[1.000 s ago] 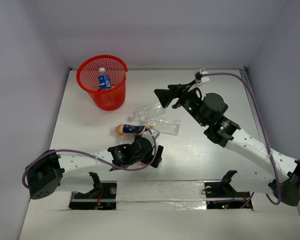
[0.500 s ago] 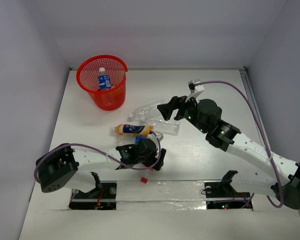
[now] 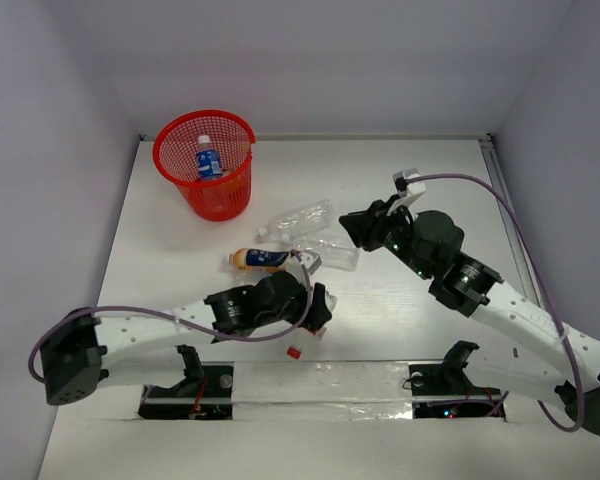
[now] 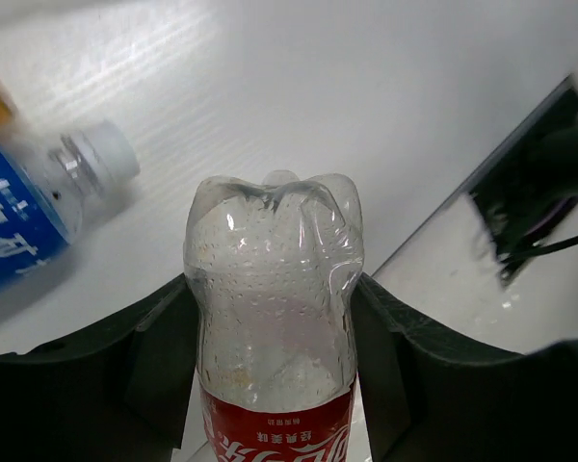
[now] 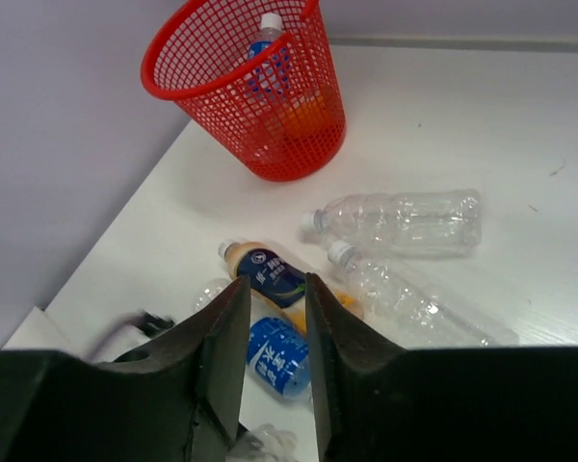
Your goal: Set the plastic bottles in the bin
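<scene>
A clear, dimpled plastic bottle with a red label (image 4: pixel 275 241) is clamped between the fingers of the left gripper (image 4: pixel 275 298) near the white table's (image 3: pixel 430 170) front edge. Its long axis runs across the fingers, base pointing outward. The right gripper (image 5: pixel 277 298) is held over the lying bottles, its fingers narrowly parted and grasping nothing. The round red mesh bin (image 5: pixel 270 135) is set at the far left corner, across bare tabletop.
</scene>
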Controlling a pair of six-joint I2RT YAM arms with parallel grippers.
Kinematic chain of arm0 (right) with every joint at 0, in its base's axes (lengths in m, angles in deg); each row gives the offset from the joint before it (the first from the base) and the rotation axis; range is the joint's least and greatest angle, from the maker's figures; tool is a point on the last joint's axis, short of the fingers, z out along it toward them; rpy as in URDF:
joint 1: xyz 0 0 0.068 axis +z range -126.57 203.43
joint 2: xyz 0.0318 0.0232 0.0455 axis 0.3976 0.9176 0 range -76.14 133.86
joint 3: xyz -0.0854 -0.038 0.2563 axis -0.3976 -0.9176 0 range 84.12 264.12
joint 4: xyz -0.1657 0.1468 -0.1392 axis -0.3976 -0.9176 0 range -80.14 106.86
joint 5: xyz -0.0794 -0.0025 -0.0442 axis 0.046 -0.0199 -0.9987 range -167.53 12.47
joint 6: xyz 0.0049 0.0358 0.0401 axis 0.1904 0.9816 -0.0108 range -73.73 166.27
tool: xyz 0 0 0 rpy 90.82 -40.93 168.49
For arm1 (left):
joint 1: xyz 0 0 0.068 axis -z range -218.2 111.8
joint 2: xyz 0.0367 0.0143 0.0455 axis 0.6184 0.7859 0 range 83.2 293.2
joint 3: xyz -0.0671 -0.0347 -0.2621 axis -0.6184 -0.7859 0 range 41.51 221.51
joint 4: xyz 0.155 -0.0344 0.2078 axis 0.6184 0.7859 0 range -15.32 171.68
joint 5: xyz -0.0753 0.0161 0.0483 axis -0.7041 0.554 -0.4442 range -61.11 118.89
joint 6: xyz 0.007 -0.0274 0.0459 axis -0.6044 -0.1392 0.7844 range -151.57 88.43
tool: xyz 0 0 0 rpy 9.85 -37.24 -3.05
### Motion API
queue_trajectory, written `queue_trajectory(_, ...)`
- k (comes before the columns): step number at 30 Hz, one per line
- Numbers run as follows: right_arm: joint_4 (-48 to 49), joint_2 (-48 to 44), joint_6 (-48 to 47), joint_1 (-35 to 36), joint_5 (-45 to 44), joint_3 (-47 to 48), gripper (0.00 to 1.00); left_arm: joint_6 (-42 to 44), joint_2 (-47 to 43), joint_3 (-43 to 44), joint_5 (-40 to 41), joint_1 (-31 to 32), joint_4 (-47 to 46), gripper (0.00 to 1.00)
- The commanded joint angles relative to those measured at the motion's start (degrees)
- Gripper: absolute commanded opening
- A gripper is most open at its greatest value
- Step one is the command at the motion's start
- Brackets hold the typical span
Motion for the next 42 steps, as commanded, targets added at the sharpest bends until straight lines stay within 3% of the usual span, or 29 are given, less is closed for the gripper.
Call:
queue_trajectory(1,-3.21,-2.90,-2.58,-0.42,0.50,-0.57,0.34,-1.24,-7.79,6.23,3.95,0.21,1.22,0.39)
queue_trajectory(6,-7.95,-8.16,-3.38,-2.35,1.30,0.56,0.33,-1.15,-13.79,12.74,15.27,-1.37,7.55,0.39)
queue_trajectory(10,-12.44,-10.63,-3.21,-2.36,-1.07,2.68,0.33,1.74,-16.08,18.80,20.92,-9.88,7.04,0.39)
queue_trajectory(11,-12.71,-11.16,-3.12,-2.36,-0.99,2.59,0.33,3.14,-16.08,19.42,20.58,-15.21,5.03,0.39)
queue_trajectory(15,-7.91,-11.17,-2.86,-2.36,5.57,-0.12,0.33,5.87,-14.24,25.13,21.36,-26.56,2.29,0.39)
queue_trajectory(18,1.83,-4.33,-2.15,-2.36,15.66,-3.12,0.38,7.02,-10.12,30.49,19.09,-34.30,-1.14,0.39)
queue_trajectory(23,1.53,14.47,-7.94,2.56,18.17,4.67,0.46,6.76,1.04,41.30,14.33,-44.16,-0.26,0.39)
queue_trajectory(27,-2.05,26.26,-11.46,5.72,21.07,11.70,0.67,6.94,8.07,47.02,13.54,-50.23,0.87,0.39)
queue_trajectory(29,-3.91,31.18,-13.65,7.74,20.99,14.01,0.73,7.63,11.07,49.04,13.19,-53.04,1.06,0.39)
queue_trajectory(33,-9.08,38.13,-16.65,11.26,18.01,18.58,0.83,12.99,13.45,49.66,19.77,-54.11,-1.84,0.39)
queue_trajectory(38,-17.09,47.70,-18.85,14.42,12.29,26.84,0.83,16.51,18.01,51.24,22.42,-55.43,-2.64,0.39)
queue_trajectory(42,-17.98,50.88,-19.02,14.96,12.02,29.39,0.83,18.01,20.65,51.25,23.65,-56.48,-3.43,0.39)
